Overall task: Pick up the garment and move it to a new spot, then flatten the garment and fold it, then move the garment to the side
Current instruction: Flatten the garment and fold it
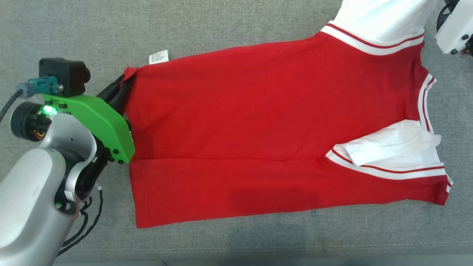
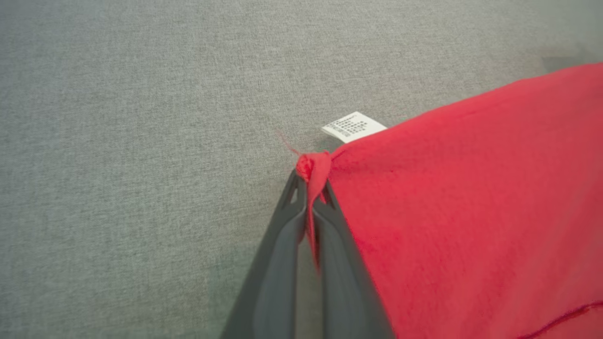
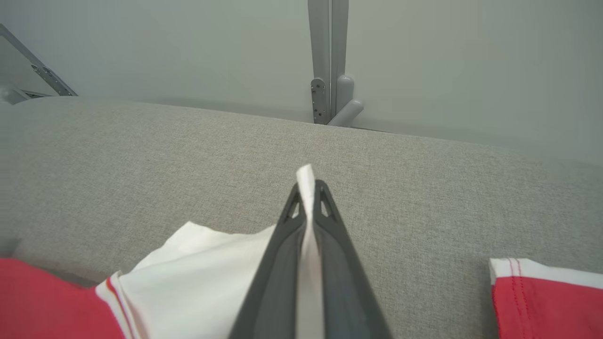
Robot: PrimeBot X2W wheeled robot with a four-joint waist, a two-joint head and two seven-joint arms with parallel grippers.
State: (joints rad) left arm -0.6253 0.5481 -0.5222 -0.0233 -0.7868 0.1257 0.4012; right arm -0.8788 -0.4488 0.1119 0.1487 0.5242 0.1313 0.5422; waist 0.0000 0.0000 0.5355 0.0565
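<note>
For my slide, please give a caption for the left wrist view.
Left tool shut on a corner of the red garment, white label beside it, over grey surface.

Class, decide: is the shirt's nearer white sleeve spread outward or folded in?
Folded in: the nearer white sleeve lies on the shirt's red body, inside its outline, not out on the grey surface.
</note>
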